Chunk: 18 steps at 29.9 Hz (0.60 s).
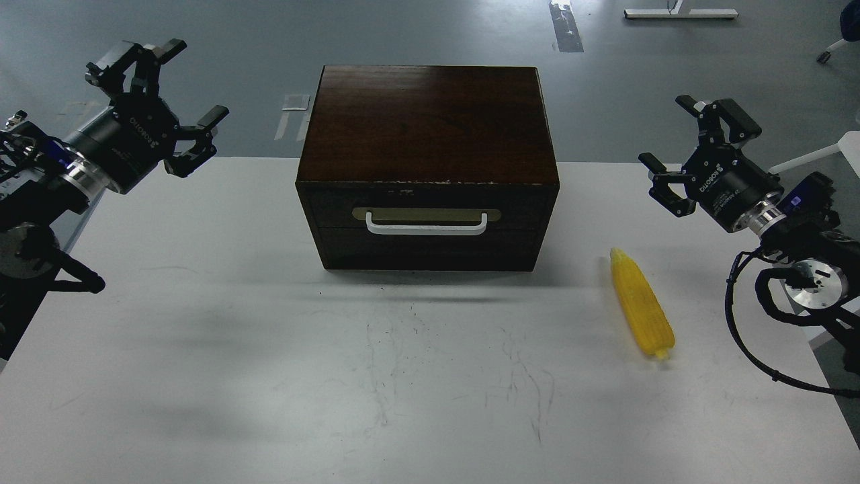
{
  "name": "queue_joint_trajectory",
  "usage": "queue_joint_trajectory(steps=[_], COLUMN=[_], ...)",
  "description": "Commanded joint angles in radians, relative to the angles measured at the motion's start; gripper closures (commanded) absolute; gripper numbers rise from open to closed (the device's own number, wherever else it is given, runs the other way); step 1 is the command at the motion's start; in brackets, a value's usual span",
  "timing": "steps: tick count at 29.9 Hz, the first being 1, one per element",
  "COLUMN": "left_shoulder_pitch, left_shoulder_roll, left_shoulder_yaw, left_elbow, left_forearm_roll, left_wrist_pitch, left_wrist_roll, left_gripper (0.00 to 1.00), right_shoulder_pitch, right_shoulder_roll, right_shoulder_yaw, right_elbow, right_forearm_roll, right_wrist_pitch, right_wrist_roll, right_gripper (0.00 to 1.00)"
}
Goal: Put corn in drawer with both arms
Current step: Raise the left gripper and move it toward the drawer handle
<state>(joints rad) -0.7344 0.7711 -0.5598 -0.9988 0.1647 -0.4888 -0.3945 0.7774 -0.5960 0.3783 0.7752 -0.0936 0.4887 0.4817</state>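
Observation:
The yellow corn lies flat on the white table, right of the box, pointed tip toward the far side. The drawer is pushed shut inside the dark wooden box; its white bar handle faces me. My left gripper hovers open at the far left, well away from the box, holding nothing. On the far right my right gripper is open and empty too, above and behind the corn.
The box stands at the middle back of the table. Bare tabletop with faint scratch marks stretches in front of it. Grey floor lies beyond the table's far edge, with a white frame and tape marks on it.

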Motion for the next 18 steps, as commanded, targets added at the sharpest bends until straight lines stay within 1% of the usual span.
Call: queue_joint_trajectory(steps=[1, 6, 8, 10, 12, 14, 16, 18], left_shoulder_pitch=[0.001, 0.001, -0.013, -0.033, -0.074, -0.121, -0.183, -0.229], left_shoulder_roll=[0.007, 0.008, 0.008, 0.005, 0.004, 0.000, -0.009, -0.019], left_shoulder_yaw=[-0.003, -0.002, -0.002, -0.002, 0.004, 0.011, 0.009, 0.008], left_elbow=[0.000, 0.009, 0.026, 0.068, 0.091, 0.088, 0.072, 0.025], left_forearm_roll=[-0.001, -0.001, 0.002, 0.015, 0.018, 0.079, 0.223, 0.378], left_wrist_pitch=[0.000, 0.000, 0.000, 0.000, 0.000, 0.000, 0.000, 0.000], left_wrist_roll=[-0.003, 0.002, 0.005, 0.006, 0.002, 0.003, -0.003, -0.012], left_gripper=[0.02, 0.02, 0.01, 0.01, 0.01, 0.01, 0.01, 0.01], right_shoulder_pitch=[-0.001, 0.000, 0.000, 0.000, 0.002, 0.003, 0.002, 0.002], right_shoulder_roll=[0.001, -0.001, -0.005, -0.010, -0.013, -0.016, -0.018, -0.025], right_shoulder_yaw=[0.002, 0.005, 0.005, 0.005, 0.007, 0.007, 0.010, 0.016], right_elbow=[0.001, 0.001, 0.001, 0.001, 0.001, 0.001, 0.000, -0.008], right_forearm_roll=[0.000, 0.000, 0.000, 0.000, 0.000, 0.000, 0.000, 0.000], right_wrist_pitch=[0.000, 0.000, 0.000, 0.000, 0.000, 0.000, 0.000, 0.000], right_wrist_roll=[0.000, 0.000, 0.002, 0.000, 0.000, 0.000, 0.000, 0.002], right_gripper=[0.00, 0.00, 0.00, 0.00, 0.00, 0.00, 0.00, 0.00])
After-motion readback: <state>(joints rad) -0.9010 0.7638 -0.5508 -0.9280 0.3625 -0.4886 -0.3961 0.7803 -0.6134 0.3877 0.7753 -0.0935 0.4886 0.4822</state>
